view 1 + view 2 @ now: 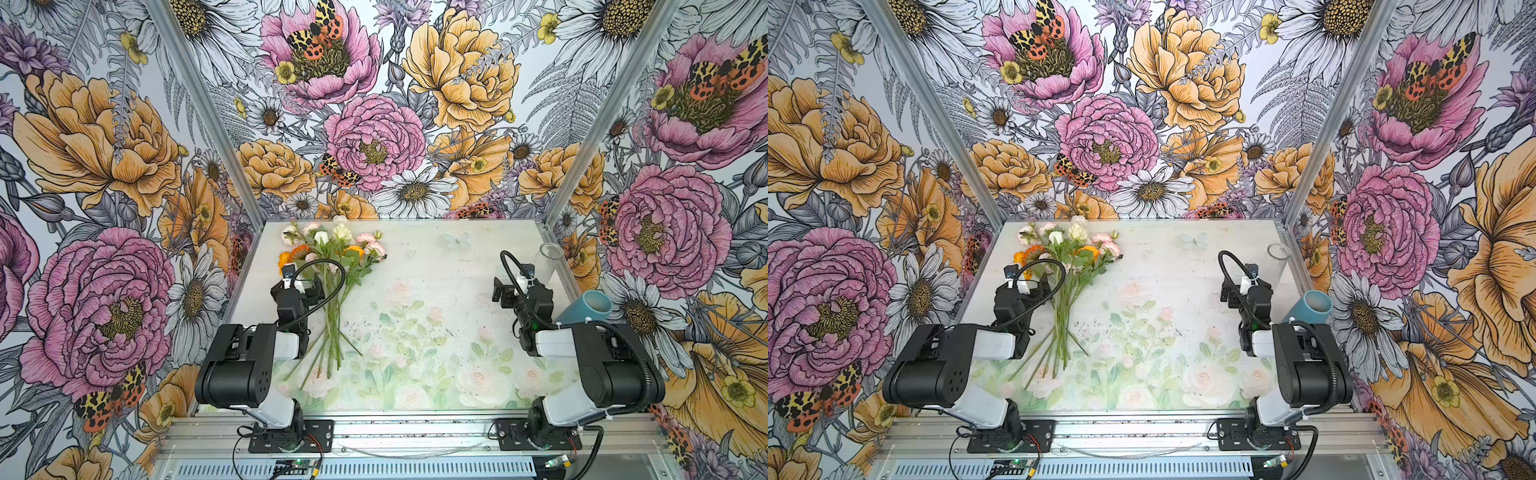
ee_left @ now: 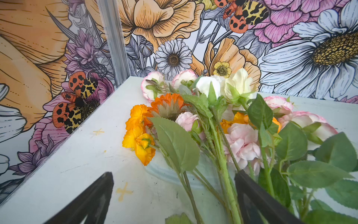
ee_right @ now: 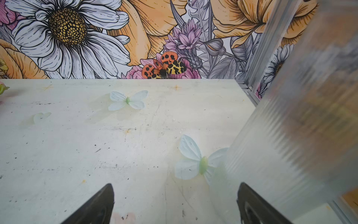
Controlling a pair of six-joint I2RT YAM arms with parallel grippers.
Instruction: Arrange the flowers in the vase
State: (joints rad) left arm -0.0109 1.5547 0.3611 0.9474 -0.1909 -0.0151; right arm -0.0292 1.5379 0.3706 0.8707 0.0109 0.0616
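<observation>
My left tool (image 2: 174, 174), spread, sits over the flowers (image 1: 332, 257), which lie bunched on the surface (image 1: 436, 274), far left. My right tool (image 3: 175, 185), spread and empty, stands just beside the upright vase (image 1: 549, 259).

Bright even light, faint shadows, nearby vase (image 3: 294, 124) blurred

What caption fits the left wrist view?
Open left gripper facing loose flowers lying on the table.

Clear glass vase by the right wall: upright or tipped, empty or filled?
Upright, empty: the vase stands rim up with nothing inside; the flowers lie flat on the table.
</observation>
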